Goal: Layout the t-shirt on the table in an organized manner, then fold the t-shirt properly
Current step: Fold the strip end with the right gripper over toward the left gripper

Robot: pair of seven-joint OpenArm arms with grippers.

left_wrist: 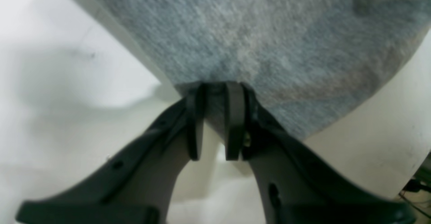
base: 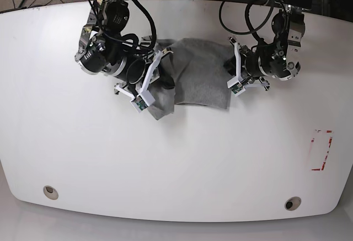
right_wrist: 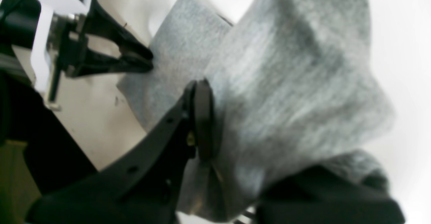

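Left wrist view first: the left gripper [left_wrist: 215, 121] has its jaws pinched on the near edge of the t-shirt [left_wrist: 269, 42], a thin fold of grey cloth caught between the two pads, and the fabric fans away toward the top of the frame over the white counter [left_wrist: 67, 82]. Right wrist view: the right gripper [right_wrist: 215, 119] is clenched on another part of the same cloth, which bunches up around the one visible pad and rises toward the upper right of the frame; the other arm's jaws show in the upper left, nipping the far edge of the t-shirt [right_wrist: 286, 82]. It is blurred, so I cannot say which seam or hem either one has. Base view: the t-shirt [base: 201, 81] sits in the upper middle of the counter [base: 176, 164], stretched roughly left to right between the two arms, with the right gripper [base: 157, 78] at its left end, where a loose wad hangs toward the lower left, and the left gripper [base: 231, 75] at its right edge. No lettering or neck is visible, so the shirt seems far from laid out. Since both arms grip opposite ends of that left-right axis, I judge the next move depends on drawing them apart along it to spread the cloth, the bunched left end needing more work.
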